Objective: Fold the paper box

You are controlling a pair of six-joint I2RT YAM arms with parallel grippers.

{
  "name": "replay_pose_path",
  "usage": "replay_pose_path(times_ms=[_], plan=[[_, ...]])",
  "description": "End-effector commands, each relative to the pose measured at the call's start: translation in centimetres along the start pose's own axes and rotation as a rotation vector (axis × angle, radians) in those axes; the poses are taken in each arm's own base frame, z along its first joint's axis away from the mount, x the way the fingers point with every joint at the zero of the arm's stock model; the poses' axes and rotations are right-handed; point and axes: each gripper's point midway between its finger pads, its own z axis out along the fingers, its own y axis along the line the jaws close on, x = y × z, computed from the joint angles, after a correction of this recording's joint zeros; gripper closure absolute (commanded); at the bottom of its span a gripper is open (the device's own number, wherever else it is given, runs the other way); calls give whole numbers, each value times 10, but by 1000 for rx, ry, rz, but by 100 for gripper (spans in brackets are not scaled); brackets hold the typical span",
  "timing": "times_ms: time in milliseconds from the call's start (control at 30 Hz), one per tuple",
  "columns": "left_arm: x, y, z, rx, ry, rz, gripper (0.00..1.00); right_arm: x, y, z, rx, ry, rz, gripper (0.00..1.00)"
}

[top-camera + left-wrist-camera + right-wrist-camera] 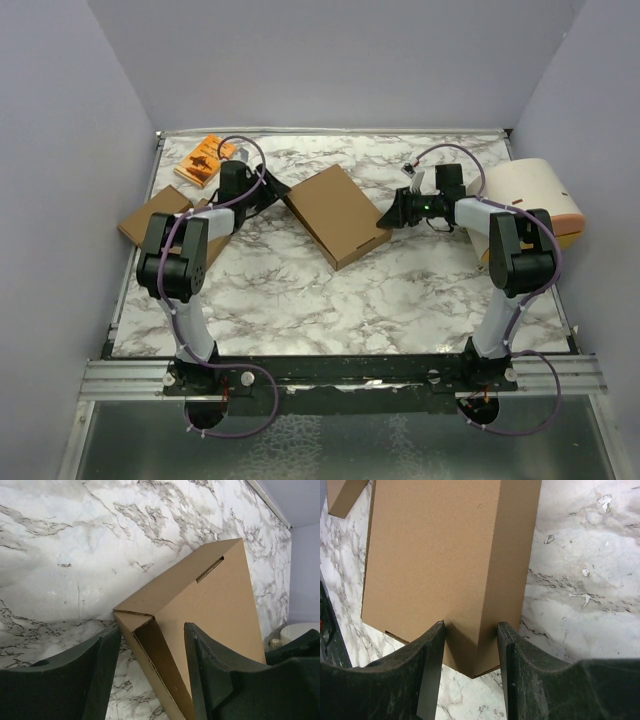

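Paper box [335, 215] sits on the counter [300, 300], mid-width toward the far edge, between our arms. Our left pincer [152, 627] stands open astride its gaping corner without clamping it; our right pincer [471, 625] pinches the opposite corner. We judge a skewed left squeeze could crumple that corner or twist the box free.

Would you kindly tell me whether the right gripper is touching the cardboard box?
Touching. In the right wrist view, a corner of the box fills the space between the fingers of the right gripper, pressed against both with no gap showing.
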Motion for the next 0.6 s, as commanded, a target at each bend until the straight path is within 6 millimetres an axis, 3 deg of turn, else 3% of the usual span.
replay_pose_path(times_ms=[0, 400, 567], plan=[[3, 0, 7, 8, 33, 11, 46, 46, -13, 10, 54, 126, 72, 57], [10, 2, 13, 18, 63, -2, 65, 47, -13, 11, 54, 129, 72, 57], [12, 2, 16, 22, 75, -4, 81, 48, -13, 11, 55, 132, 71, 57]])
